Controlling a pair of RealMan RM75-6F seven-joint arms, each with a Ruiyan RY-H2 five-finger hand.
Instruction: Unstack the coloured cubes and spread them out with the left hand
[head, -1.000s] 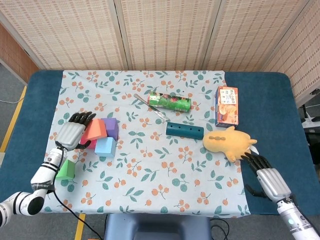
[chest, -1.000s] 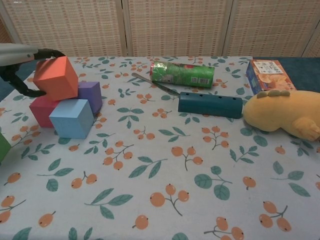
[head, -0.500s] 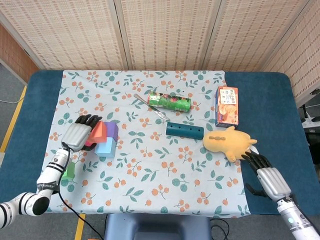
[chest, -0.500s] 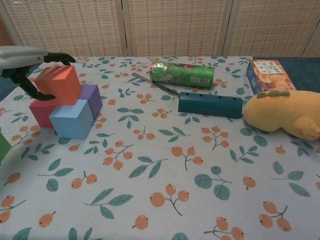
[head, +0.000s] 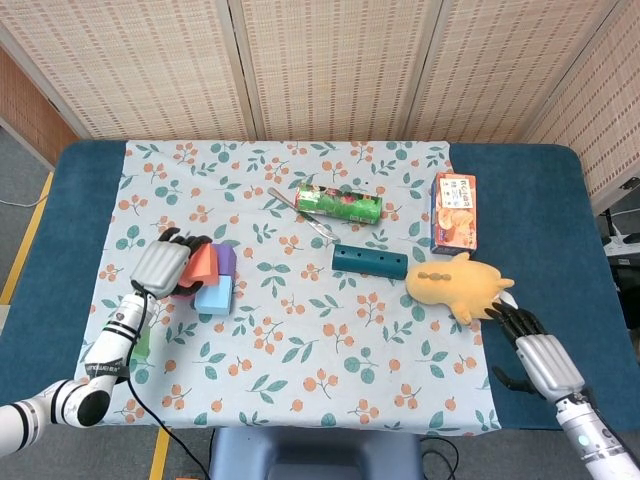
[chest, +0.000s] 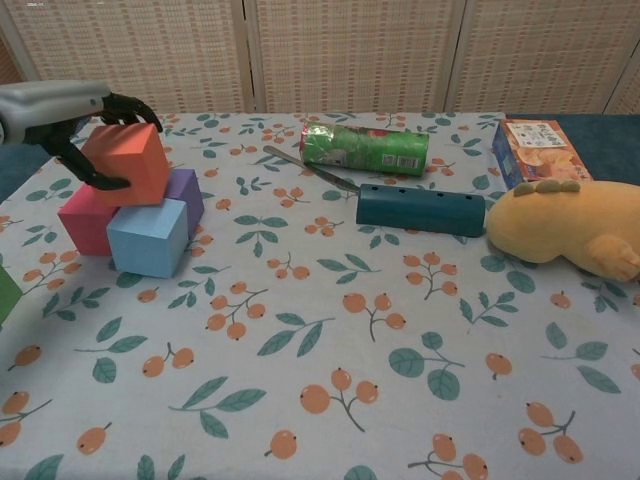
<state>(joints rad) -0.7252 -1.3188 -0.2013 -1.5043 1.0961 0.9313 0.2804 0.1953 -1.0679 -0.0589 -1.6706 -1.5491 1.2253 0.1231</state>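
The orange cube (chest: 125, 165) sits on top of the stack, resting on the pink cube (chest: 85, 220) and the purple cube (chest: 185, 190). In front of them stands the light blue cube (chest: 148, 237). My left hand (chest: 60, 105) grips the orange cube, fingers over its top and thumb on its left front face. From above, the left hand (head: 160, 268) hides only part of the orange cube (head: 203, 262). A green cube (head: 140, 340) lies apart, half hidden behind my left forearm. My right hand (head: 540, 360) rests open at the table's front right, holding nothing.
A green can (head: 338, 203) and a metal utensil (head: 300, 212) lie behind the middle. A teal box (head: 370, 262), a yellow plush toy (head: 458, 285) and a snack box (head: 454, 212) take up the right side. The floral cloth (head: 300, 360) covers the table.
My left hand has moved right over the orange cube and its fingers have curled over the top. The cube went from tilted off the stack's left to nearly level on it.
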